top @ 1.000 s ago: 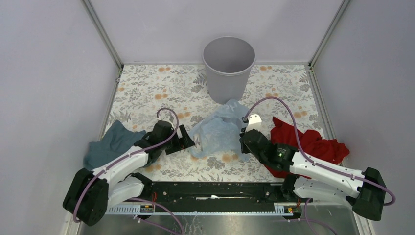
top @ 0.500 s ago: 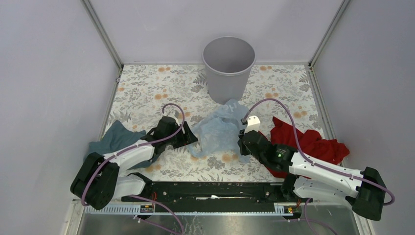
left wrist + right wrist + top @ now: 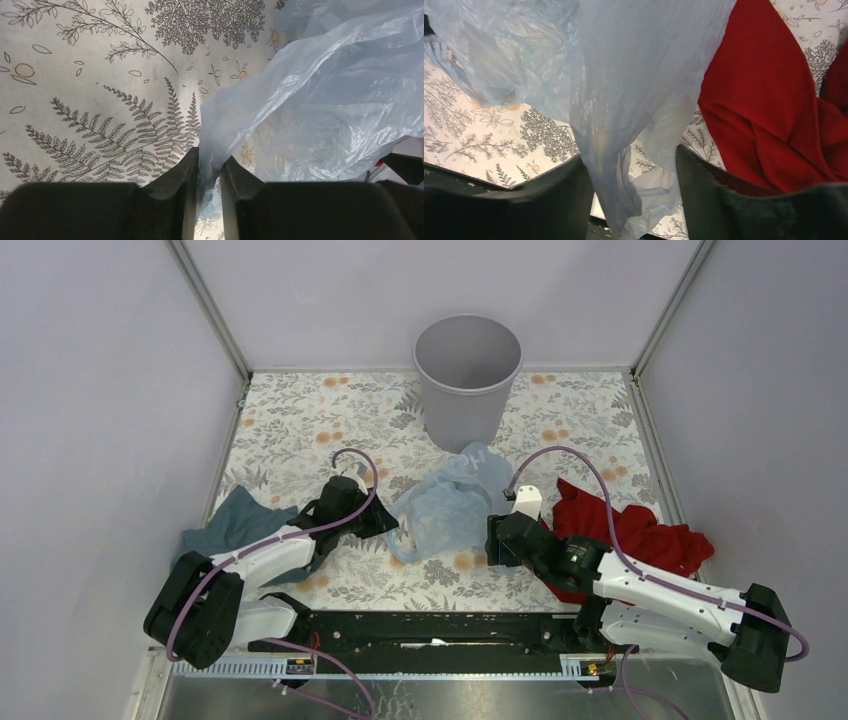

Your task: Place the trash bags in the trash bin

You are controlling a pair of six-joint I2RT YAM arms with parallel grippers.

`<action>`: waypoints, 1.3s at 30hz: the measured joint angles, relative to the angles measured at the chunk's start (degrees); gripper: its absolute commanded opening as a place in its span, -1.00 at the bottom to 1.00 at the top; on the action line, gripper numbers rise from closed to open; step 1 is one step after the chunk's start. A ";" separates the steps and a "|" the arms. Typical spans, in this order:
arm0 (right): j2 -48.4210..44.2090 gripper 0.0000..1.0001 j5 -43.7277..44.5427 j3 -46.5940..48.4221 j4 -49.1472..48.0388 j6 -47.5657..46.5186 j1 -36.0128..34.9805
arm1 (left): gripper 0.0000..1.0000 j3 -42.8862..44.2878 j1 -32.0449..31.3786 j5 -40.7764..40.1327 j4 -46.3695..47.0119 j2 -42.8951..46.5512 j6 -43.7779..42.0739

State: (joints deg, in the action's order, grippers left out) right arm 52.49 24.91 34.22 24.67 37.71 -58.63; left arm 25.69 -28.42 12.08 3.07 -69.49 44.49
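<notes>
**Bag on the table, nothing binned yet**

The grey round plastic wastebasket (image 3: pixel 467 380) stands far back on the floral-patterned table (image 3: pixel 300 430). The crumpled pale-blue translucent plastic bag (image 3: pixel 445 505) lies just before it. A red cloth (image 3: pixel 640 530) and a dark teal cloth (image 3: pixel 235 525) flank the bag. The left gripper (image 3: pixel 207 172) pinches the bag's edge. The right gripper (image 3: pixel 631 160) gapes, the film hanging loose between its jaws.

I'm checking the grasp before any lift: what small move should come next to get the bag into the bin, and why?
Probably squeeze the left gripper fully shut on the bag. The bag's edge sits in the narrow gap, but I cannot tell if it is firmly pinched. The right gripper stands open, with the bag loose between its fingers.
</notes>
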 measured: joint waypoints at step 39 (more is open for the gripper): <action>46.51 -1.00 -30.23 73.13 -4.55 -24.87 6.80 | -1.00 46.14 25.83 -1.73 -21.73 26.49 -10.43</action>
State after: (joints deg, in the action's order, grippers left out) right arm 99.00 -5.32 107.35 20.12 12.84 -51.83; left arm 71.83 -2.59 10.35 -18.65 -43.00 34.06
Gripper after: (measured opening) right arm 0.011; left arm 0.006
